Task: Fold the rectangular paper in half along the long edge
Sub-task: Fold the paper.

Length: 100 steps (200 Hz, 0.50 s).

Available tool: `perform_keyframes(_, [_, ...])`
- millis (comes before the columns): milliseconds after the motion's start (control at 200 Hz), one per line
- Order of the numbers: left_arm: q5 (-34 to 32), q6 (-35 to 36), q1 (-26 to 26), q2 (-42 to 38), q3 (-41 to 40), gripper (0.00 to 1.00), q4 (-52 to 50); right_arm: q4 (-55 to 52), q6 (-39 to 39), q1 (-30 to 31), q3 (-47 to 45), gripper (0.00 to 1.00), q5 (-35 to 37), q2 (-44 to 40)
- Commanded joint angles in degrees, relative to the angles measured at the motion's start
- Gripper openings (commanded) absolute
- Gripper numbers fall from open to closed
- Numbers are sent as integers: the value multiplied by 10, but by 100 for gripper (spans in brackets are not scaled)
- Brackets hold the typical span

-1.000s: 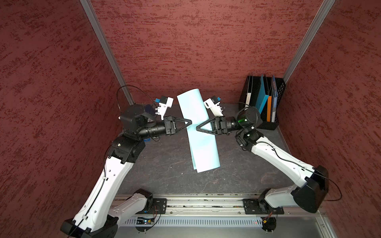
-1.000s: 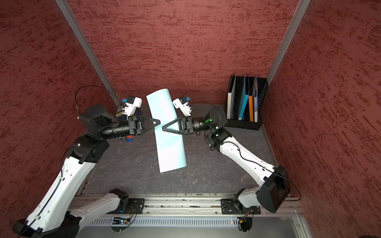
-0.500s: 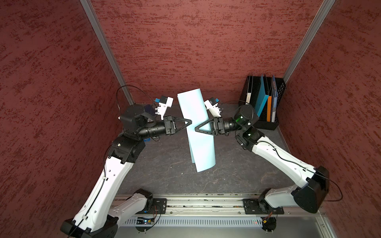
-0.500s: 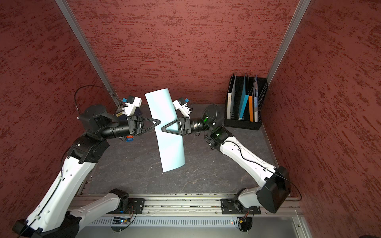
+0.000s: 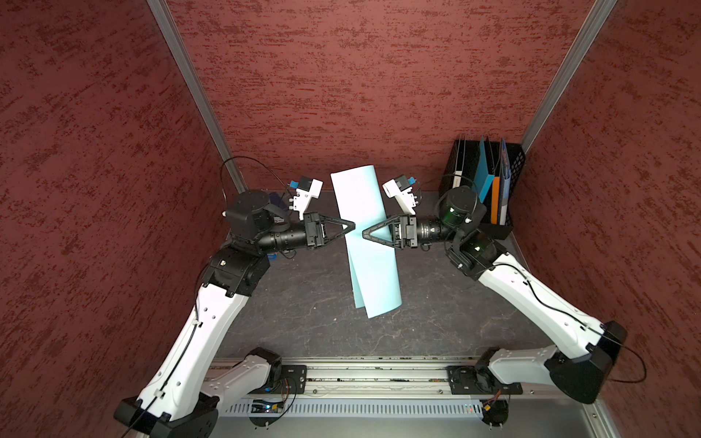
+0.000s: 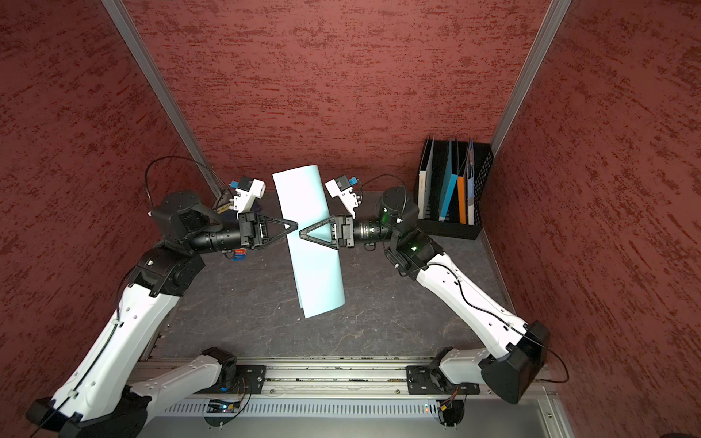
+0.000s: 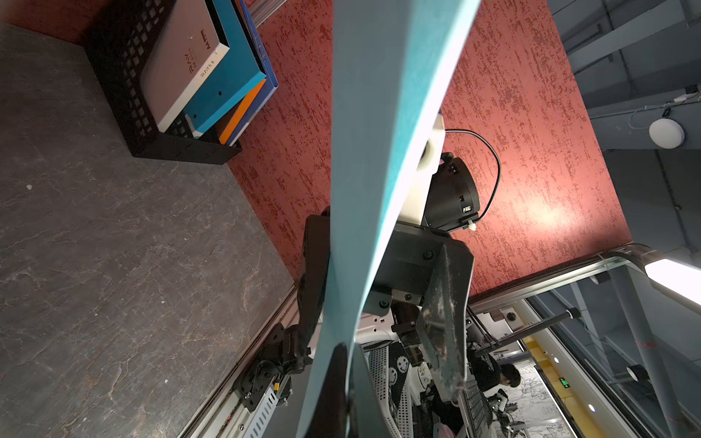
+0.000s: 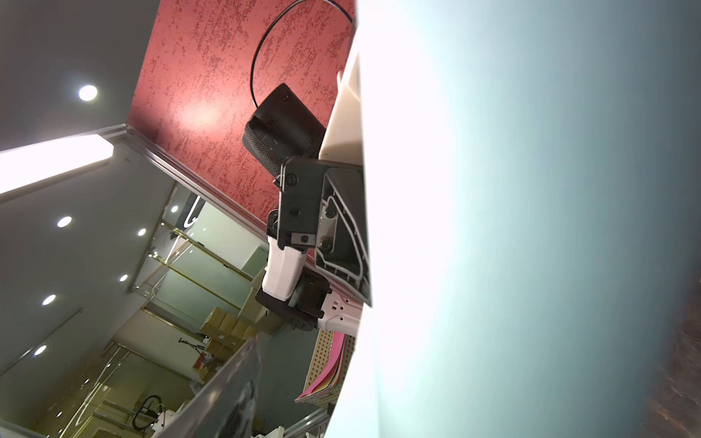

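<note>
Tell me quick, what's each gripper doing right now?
Left gripper: closed on the edge of the blue paper.
Right gripper: open, fingers on either side of the sheet, not gripping it.

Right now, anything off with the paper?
The paper is bent over loosely, uncreased; its two layers splay, near ends out of line. Only the left gripper pinches it; right gripper open around it.

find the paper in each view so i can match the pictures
Top view: paper at the centre of the frame.
Top view: just left of centre.
Left wrist: seen edge-on, a teal band through the middle of the frame.
Right wrist: close up, filling over half the frame.
Shared landmark: red wall.
</note>
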Motion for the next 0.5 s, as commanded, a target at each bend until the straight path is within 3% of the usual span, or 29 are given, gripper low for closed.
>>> perform_keyframes(0, [31, -6, -1, 2, 7, 0, 19, -34, -36, -7, 12, 71, 40, -17])
perform_keyframes(261, [106, -58, -14, 9, -11, 0, 109, -48, -51, -31, 7, 70, 66, -27])
perform_keyframes(496, [150, -79, -28, 26, -20, 0, 164, -15, -22, -48, 23, 69, 19, -27])
